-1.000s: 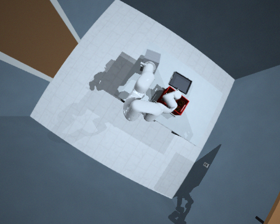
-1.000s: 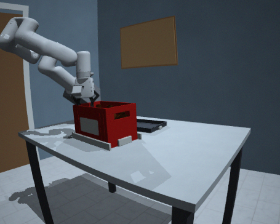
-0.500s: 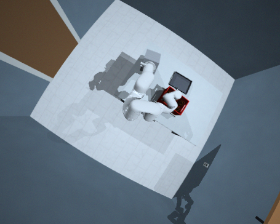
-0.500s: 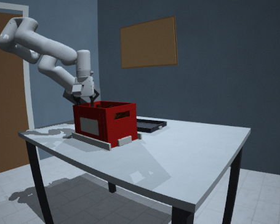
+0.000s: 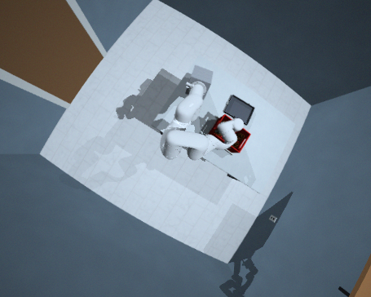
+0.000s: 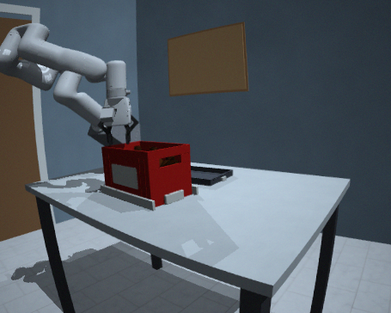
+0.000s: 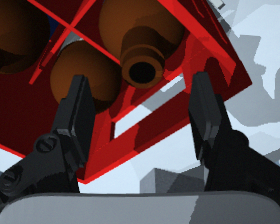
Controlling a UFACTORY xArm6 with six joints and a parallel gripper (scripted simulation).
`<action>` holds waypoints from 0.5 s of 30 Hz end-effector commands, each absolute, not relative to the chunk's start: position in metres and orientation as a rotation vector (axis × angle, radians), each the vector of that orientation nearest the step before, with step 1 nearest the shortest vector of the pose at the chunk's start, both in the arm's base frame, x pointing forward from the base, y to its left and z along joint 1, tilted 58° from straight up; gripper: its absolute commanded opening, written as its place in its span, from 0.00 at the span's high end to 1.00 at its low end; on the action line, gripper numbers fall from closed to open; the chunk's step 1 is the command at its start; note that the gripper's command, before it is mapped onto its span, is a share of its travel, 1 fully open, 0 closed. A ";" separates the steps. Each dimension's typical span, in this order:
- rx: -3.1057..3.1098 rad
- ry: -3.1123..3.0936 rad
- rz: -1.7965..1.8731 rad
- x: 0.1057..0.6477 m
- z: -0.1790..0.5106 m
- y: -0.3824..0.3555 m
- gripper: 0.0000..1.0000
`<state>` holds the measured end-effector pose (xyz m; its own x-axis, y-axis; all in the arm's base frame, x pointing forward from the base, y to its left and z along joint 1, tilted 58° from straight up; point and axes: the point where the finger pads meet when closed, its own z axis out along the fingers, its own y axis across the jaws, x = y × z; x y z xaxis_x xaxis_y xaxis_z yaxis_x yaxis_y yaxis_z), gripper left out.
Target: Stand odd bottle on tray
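Pincer [image 6: 119, 141] [image 7: 140, 91] | pointing down | fingers apart | above crate's [image 5: 245, 144] [image 6: 169, 182] [image 7: 136, 155] end

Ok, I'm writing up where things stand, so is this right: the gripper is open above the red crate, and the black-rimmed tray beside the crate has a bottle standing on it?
Not quite: no bottle stands on the black-rimmed tray, as the top view shows. The rest holds: the gripper is open above the red crate, and the tray is beside it.
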<state>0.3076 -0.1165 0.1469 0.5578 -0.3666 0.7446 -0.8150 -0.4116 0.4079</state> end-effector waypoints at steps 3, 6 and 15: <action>2.004 -0.950 0.726 0.303 0.162 -0.094 0.35; 2.004 -0.950 0.726 0.303 0.165 -0.089 0.35; 2.004 -0.950 0.726 0.301 0.171 -0.079 0.35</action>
<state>0.3014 -0.0850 0.1671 0.5578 -0.3663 0.7448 -0.8151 -0.4107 0.4085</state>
